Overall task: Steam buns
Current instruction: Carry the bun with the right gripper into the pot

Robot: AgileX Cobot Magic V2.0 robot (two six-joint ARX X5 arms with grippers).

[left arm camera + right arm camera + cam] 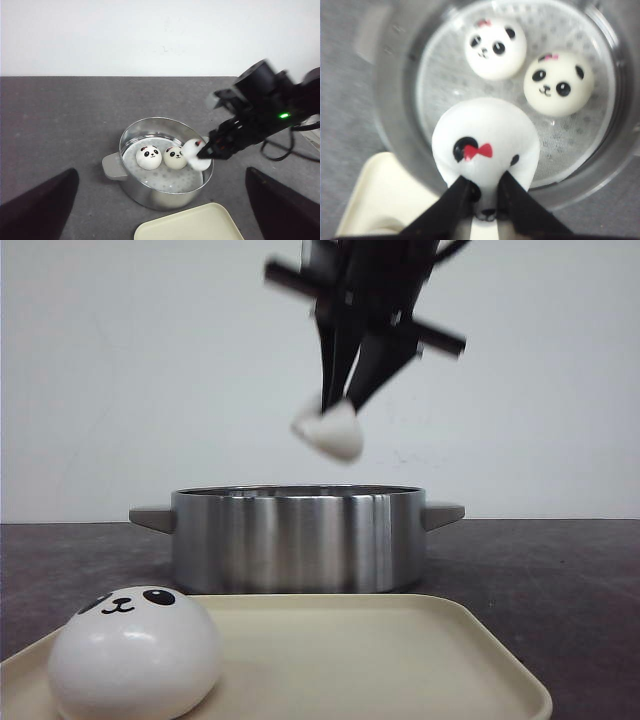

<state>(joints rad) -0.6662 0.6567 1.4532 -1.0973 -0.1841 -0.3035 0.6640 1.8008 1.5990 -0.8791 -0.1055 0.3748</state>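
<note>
In the front view we see our right gripper [340,405] high in the upper middle of the frame, its dark fingers [375,375] clamped on a white panda bun [332,430] that hangs in the air above the steel pot [297,538] at the centre. The right wrist view shows the same held bun [485,145] in the lower middle, squeezed between the two finger tips, with a red bow and a black eye facing the camera, over the pot's rim [390,125]. Inside the pot, on the perforated steamer plate [440,85], two more buns sit side by side, one at upper centre [495,47] and one to its right [559,84]; whether they touch we cannot tell. A fourth bun [135,652] rests at the lower left of the front view on a cream tray [400,660], which lies on the dark desk [560,580] in front of the pot. In the left wrist view, our left gripper's two dark fingers [37,207] sit at the lower corners, wide apart and holding nothing.
</note>
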